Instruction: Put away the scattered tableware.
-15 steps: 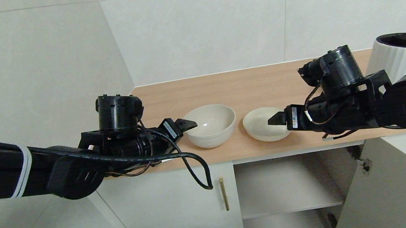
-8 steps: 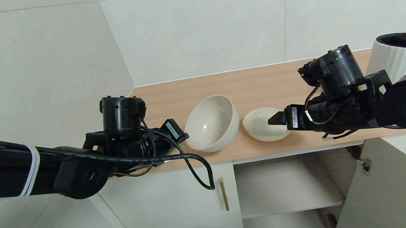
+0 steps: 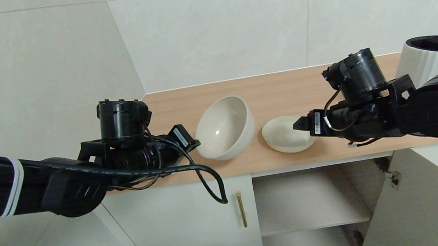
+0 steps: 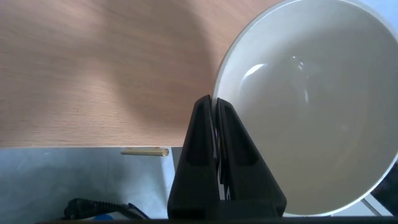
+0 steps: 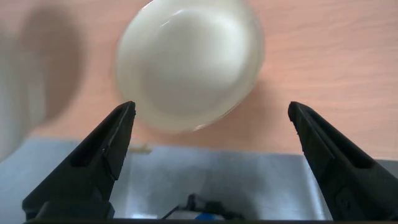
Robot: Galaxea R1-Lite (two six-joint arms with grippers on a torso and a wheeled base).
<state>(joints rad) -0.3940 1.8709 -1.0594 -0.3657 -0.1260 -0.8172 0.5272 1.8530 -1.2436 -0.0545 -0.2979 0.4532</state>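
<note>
A large cream bowl (image 3: 226, 127) is tipped on the wooden countertop (image 3: 279, 88), its opening turned toward my left arm. My left gripper (image 3: 196, 143) is shut on its near rim; in the left wrist view the fingers (image 4: 216, 109) pinch the rim of the bowl (image 4: 305, 112). A smaller cream bowl (image 3: 285, 132) rests tilted just to its right near the counter's front edge. My right gripper (image 3: 299, 124) hovers at that bowl's right side, open. In the right wrist view the small bowl (image 5: 189, 65) lies beyond the widely spread gripper (image 5: 210, 107).
A white ribbed container (image 3: 437, 58) stands at the counter's right end behind my right arm. Below the counter an open cabinet (image 3: 304, 197) shows a shelf, its door (image 3: 409, 207) swung out to the right. A closed door with a gold handle (image 3: 241, 209) sits left.
My left gripper has shut on the large bowl's rim and tipped it from upright onto its side, raising it slightly. The right gripper has drawn back a little to the right.
</note>
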